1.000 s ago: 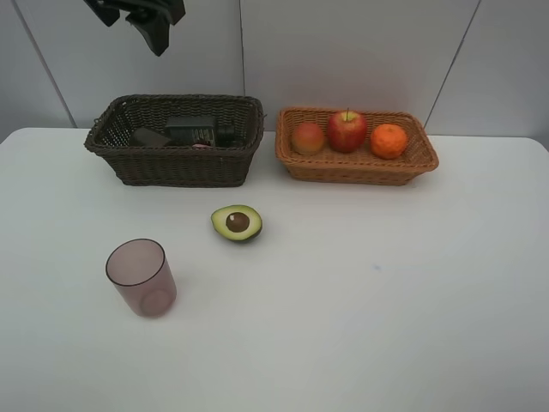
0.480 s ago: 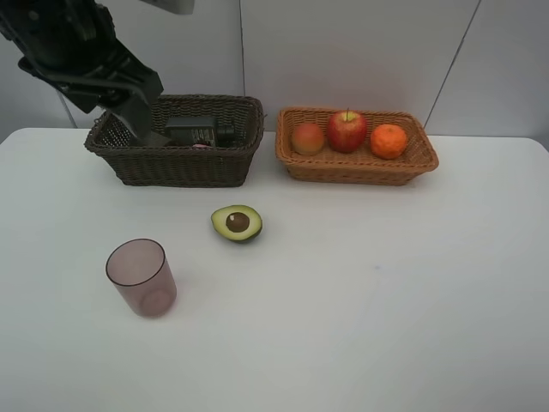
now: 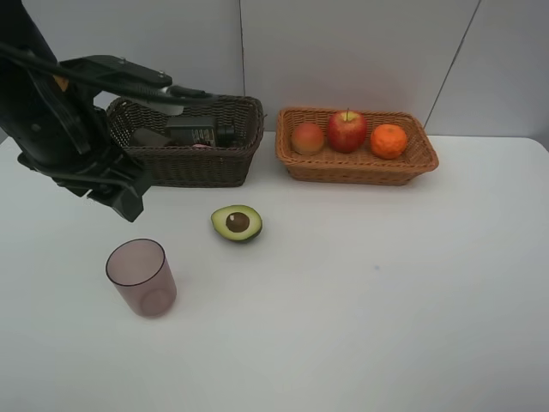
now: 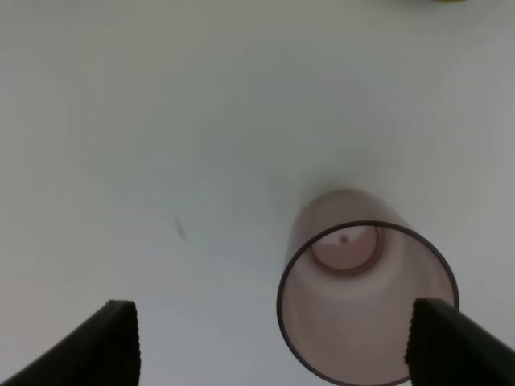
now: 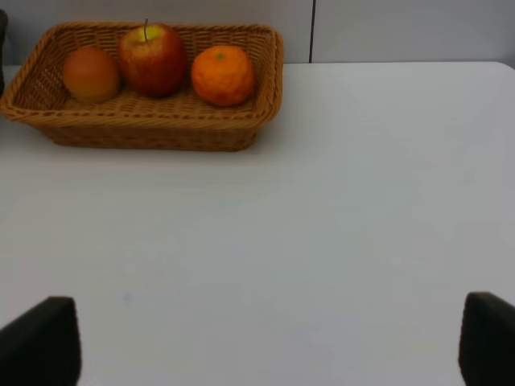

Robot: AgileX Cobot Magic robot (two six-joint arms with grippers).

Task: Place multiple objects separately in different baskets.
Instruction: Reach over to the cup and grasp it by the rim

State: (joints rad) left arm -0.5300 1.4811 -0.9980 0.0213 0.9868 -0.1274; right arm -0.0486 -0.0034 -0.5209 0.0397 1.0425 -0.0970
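A translucent mauve cup (image 3: 141,276) stands upright at the front left of the table; the left wrist view shows it from above (image 4: 366,310). My left gripper (image 3: 129,204) (image 4: 272,347) is open and empty, just above and behind the cup. A halved avocado (image 3: 237,222) lies cut side up at mid-table. The dark brown basket (image 3: 184,163) holds a dark green pump bottle (image 3: 193,130). The light tan basket (image 3: 356,167) (image 5: 145,129) holds a peach-coloured fruit (image 3: 307,137) (image 5: 91,72), a red apple (image 3: 346,130) (image 5: 151,60) and a tangerine (image 3: 389,141) (image 5: 223,75). My right gripper (image 5: 261,346) is open and empty.
The white table (image 3: 386,283) ends at a grey panelled wall (image 3: 360,51) behind both baskets. My left arm (image 3: 51,120) hides the dark basket's left end. The right arm is out of the exterior view.
My left arm has swung down from above the dark brown basket, and its gripper now hangs just behind the cup. The objects have not moved.
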